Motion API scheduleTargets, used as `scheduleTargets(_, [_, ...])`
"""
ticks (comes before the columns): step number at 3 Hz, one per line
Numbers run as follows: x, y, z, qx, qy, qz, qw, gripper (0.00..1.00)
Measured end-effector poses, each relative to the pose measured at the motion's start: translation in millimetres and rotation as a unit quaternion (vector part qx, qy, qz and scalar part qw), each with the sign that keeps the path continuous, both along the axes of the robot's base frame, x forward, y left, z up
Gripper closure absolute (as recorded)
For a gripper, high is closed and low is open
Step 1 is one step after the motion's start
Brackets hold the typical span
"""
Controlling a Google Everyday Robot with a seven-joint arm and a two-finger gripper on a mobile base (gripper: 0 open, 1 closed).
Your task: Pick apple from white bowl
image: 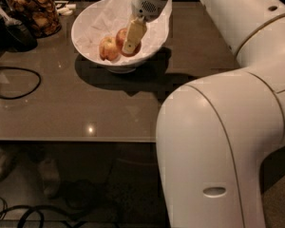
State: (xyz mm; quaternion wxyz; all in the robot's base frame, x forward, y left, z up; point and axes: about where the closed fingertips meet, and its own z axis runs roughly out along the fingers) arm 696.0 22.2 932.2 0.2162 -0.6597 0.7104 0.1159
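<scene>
While the gripper (130,42) is raised over the white bowl (83,37) from the far right, it is pressed against the front of the apple (119,37). Whether the gripper is clamped on the apple or only set around it cannot be told, since its far side is hidden behind the fruit. The apple is seen at the right half of the bowl, with the crumpled white paper (104,18) lining it. A paler yellow apple (108,49) is placed just left of it, touching or nearly touching. The bowl is set at the far middle of the glossy brown table (85,108). A glass jar (35,11) with brown contents is seen at the far left corner, well apart from the bowl. A black cable loop (26,90) is laid on the left of the table. The near right is filled by the white robot arm (228,127), whose upper links are bent back toward the bowl.
</scene>
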Motion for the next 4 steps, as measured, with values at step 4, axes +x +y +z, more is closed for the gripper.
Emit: scheduleTargets(4, [-83.7,24.7,84.6,-0.005,-0.087,0.067,0.9939,1.00])
